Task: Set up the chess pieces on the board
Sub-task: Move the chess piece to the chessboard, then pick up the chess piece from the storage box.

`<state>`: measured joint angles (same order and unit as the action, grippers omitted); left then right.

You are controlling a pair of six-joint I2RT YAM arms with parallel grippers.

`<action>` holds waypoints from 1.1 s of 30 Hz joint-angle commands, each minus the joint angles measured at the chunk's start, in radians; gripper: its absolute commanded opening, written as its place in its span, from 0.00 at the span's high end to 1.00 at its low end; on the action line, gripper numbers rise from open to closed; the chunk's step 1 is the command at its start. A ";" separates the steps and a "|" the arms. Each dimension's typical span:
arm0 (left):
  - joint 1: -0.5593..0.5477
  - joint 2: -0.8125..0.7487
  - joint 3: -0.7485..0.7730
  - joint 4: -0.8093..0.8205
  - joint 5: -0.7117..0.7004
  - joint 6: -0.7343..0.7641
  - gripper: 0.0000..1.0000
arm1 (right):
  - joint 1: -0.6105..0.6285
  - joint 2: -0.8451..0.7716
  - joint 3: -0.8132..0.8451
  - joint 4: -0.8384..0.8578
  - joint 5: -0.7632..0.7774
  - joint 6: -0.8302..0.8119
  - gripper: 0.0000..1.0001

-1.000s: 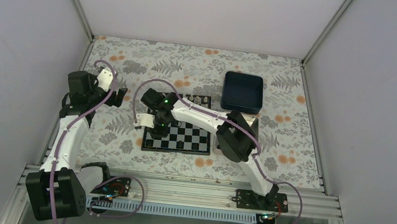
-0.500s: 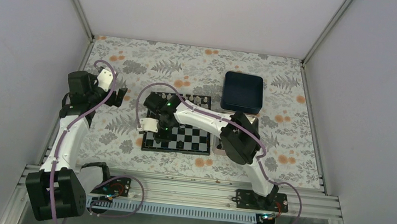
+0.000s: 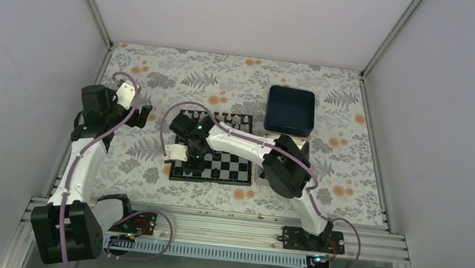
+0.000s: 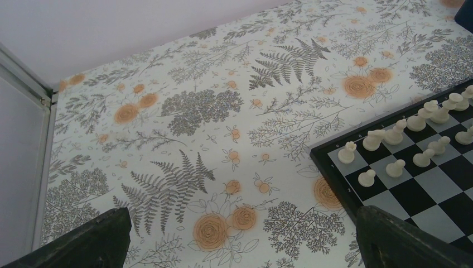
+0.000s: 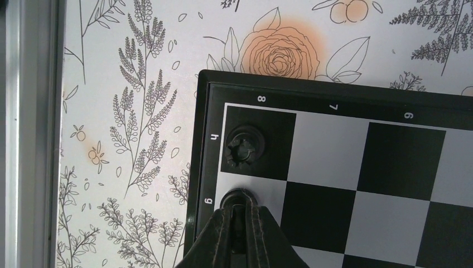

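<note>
My left claw (image 4: 242, 240) wide apart, my right claw (image 5: 244, 226) pinched on a black piece (image 5: 240, 196).
The left claw hangs over the floral cloth (image 4: 184, 111), holding nothing, near the board (image 4: 415, 195) and its white pieces (image 4: 413, 125). The right claw clamps its piece at the edge square next to the black rook (image 5: 245, 146) in the corner.

White pieces (image 4: 395, 167) stand on the board's (image 4: 414, 196) corner, floral cloth (image 4: 223, 111) beside

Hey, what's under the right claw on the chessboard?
A black piece stands on the light edge square beside the corner rook, pinched by the shut right claw. Its fingers cover most of it, hiding its type.
</note>
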<state>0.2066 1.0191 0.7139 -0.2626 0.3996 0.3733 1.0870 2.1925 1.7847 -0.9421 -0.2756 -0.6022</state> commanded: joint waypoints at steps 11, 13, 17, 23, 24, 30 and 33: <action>0.004 -0.011 -0.013 0.030 -0.003 -0.011 0.00 | -0.004 -0.084 0.000 -0.016 0.061 -0.008 0.56; 0.005 -0.015 -0.013 0.030 -0.005 -0.011 0.00 | -0.022 -0.131 0.018 -0.038 0.089 -0.013 0.51; 0.005 -0.020 -0.014 0.032 -0.005 -0.013 0.00 | -0.105 -0.247 0.051 -0.112 0.112 -0.015 0.45; 0.005 -0.011 -0.008 0.030 0.006 -0.012 0.00 | -0.328 -0.421 -0.077 -0.149 0.159 -0.026 0.42; 0.005 -0.015 -0.010 0.029 0.007 -0.011 0.00 | -0.367 -0.452 -0.117 -0.149 0.157 -0.031 0.42; 0.005 -0.019 -0.011 0.025 0.011 -0.010 0.00 | -0.564 -0.653 -0.431 -0.099 0.153 -0.048 0.43; 0.005 -0.013 -0.010 0.025 0.015 -0.010 0.00 | -0.608 -0.723 -0.569 -0.036 0.167 -0.040 0.42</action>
<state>0.2066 1.0138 0.7139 -0.2626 0.3950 0.3733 0.5079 1.5490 1.3415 -1.0256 -0.1139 -0.6289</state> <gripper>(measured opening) 0.999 0.575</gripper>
